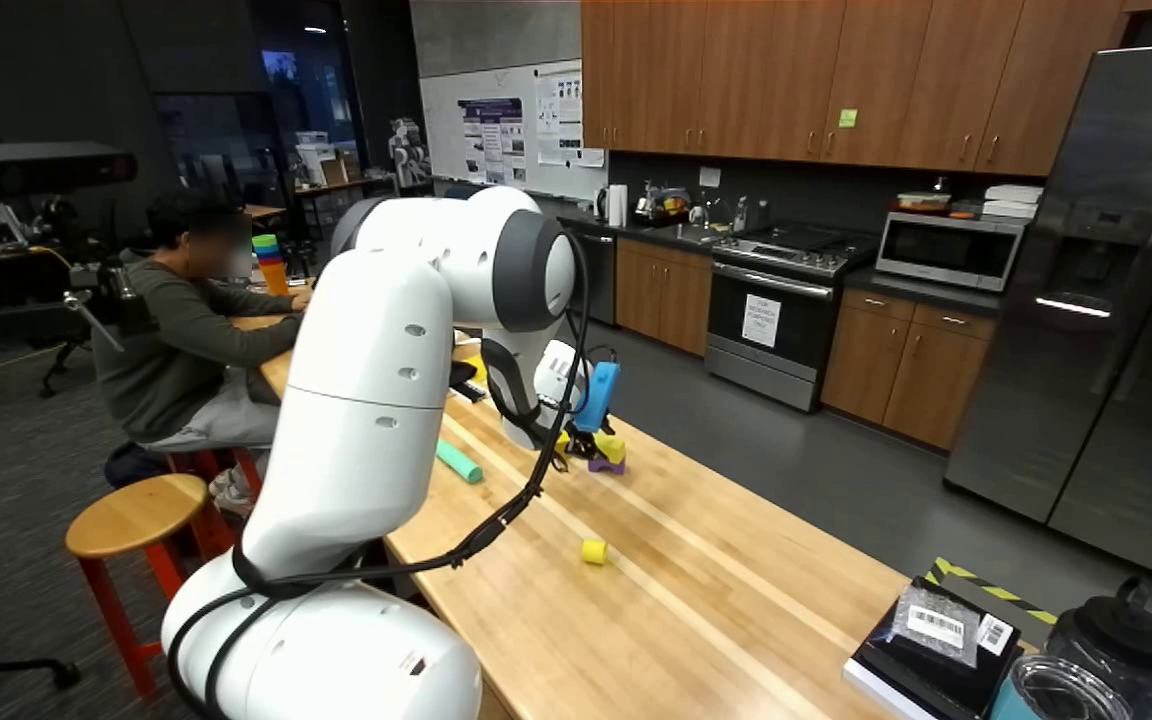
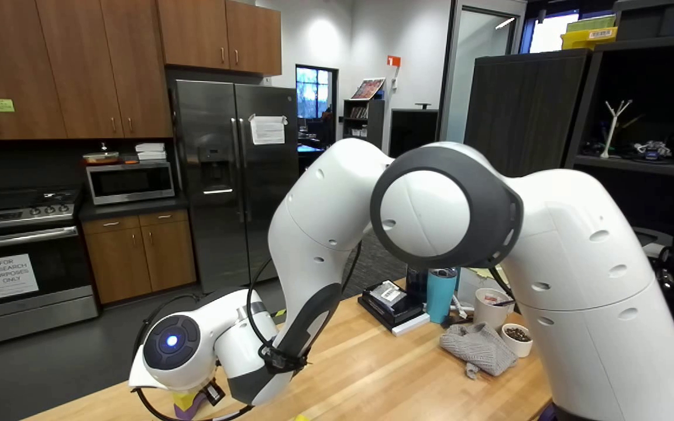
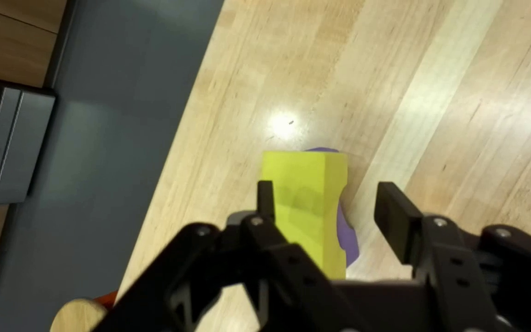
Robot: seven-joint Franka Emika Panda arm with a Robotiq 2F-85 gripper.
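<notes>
My gripper [image 3: 327,207] stands open above a yellow block [image 3: 300,198] in the wrist view. The left finger overlaps the block's left edge in the picture; whether it touches cannot be told. A gap shows between the block and the right finger [image 3: 397,226]. Beneath the yellow block, a purple block [image 3: 348,237] peeks out along its right side and far end. In an exterior view the yellow block [image 1: 611,448] rests on the purple block [image 1: 606,466], beside the gripper. Both the yellow block [image 2: 184,400] and purple block [image 2: 189,409] are partly hidden by the arm in an exterior view.
A yellow cylinder [image 1: 594,551] and a green cylinder [image 1: 459,461] lie on the wooden table [image 1: 696,590]. The table edge runs close to the stacked blocks. Black boxes [image 1: 941,640], a blue tumbler [image 2: 440,295] and a grey cloth [image 2: 480,348] are farther along. A person [image 1: 196,330] sits at the table.
</notes>
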